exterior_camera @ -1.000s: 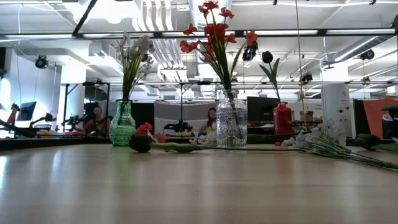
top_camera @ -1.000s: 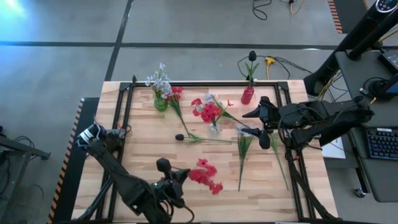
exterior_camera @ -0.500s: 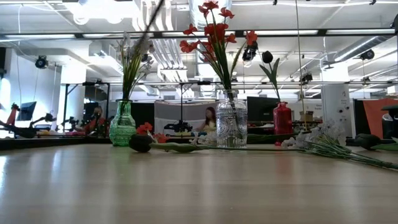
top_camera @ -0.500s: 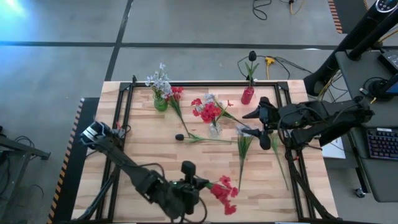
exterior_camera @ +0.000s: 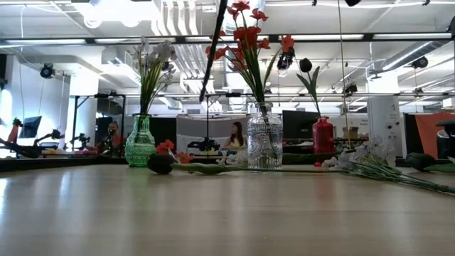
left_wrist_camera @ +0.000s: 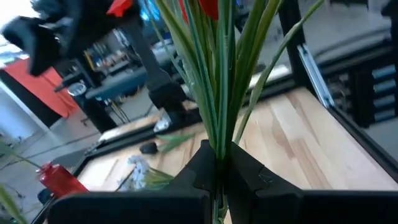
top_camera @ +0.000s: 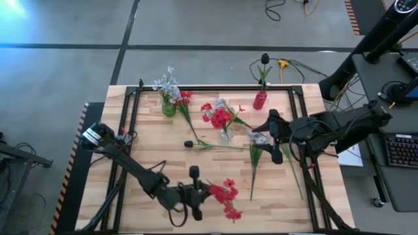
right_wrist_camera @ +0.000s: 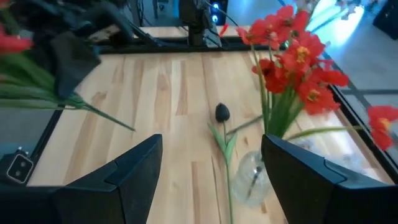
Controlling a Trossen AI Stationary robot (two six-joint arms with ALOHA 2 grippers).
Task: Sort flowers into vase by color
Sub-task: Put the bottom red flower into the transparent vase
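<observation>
My left gripper (top_camera: 202,192) hovers over the table's near edge, shut on a red flower spray (top_camera: 227,196). My right gripper (top_camera: 270,138) stands open right of the clear glass vase (top_camera: 225,136), which holds red flowers (top_camera: 219,116). A green vase (top_camera: 168,108) holds pale flowers (top_camera: 167,83). A dark flower (top_camera: 264,60) is in a red vase (top_camera: 260,100). A dark flower (top_camera: 189,143), a red flower (top_camera: 185,98) and a pale spray (top_camera: 255,138) lie flat on the wood. My left gripper pinches the red spray's bundle of green stems (left_wrist_camera: 217,140) between its two fingers. The fingers come about level from the table's left, and the stems run on past the fingertips. The blossoms (top_camera: 228,194) are beyond them toward the right, lifted clear of the table.
A black metal frame (top_camera: 215,89) runs along the table's edges. A loose green stem (top_camera: 294,168) lies near the right edge. The bare wood (top_camera: 150,150) left of the middle is free room. People sit in the room behind the table.
My left gripper has gone toward the table's right edge along the near side and sunk, turning from pointing far-right to pointing right. The red spray has travelled with it, still clear of the wood. My right gripper has edged slightly toward the table's near side.
</observation>
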